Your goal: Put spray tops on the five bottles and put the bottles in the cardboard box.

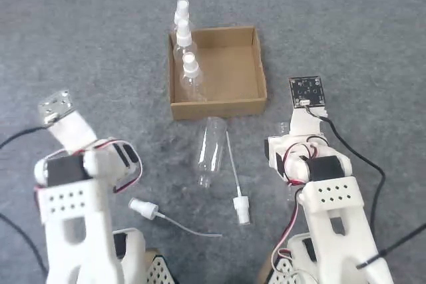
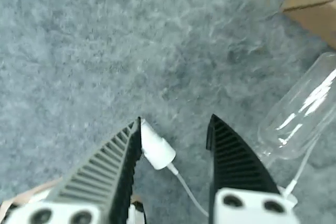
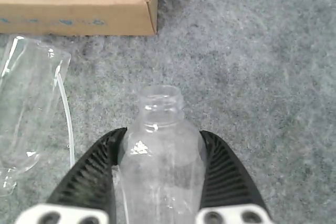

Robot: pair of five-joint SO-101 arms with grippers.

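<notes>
The held bottle (image 3: 160,166) had no spray top, and the right end effector (image 3: 163,132) was closed on it, one finger (image 3: 94,166) on each side of the shoulder and the open neck pointing out past the fingertips. Ahead of that end effector, toward the left arm's side, stood the box (image 1: 229,106) with its top open, near the held bottle but apart from it. Three capped bottles (image 1: 191,74) were lined up along the box wall on the side farther from the right end effector. A loose bottle (image 1: 212,151), also without a top, lay on its side on the tabletop (image 1: 346,51) between the two end effectors. Its base was toward the box and its neck toward the arms. Just beside it on the right end effector's side lay a spare top (image 1: 241,209), its thin tube running alongside the loose bottle toward the box. The left end effector (image 2: 175,120) was open, its jaws only partly spread and low over the tabletop. A spray top (image 2: 156,150) lay on the tabletop below its fingers (image 2: 113,166), clear of them, with its tube trailing back under the wrist. The loose bottle lay ahead of the left end effector, off toward the right arm's side, well outside its jaws.
</notes>
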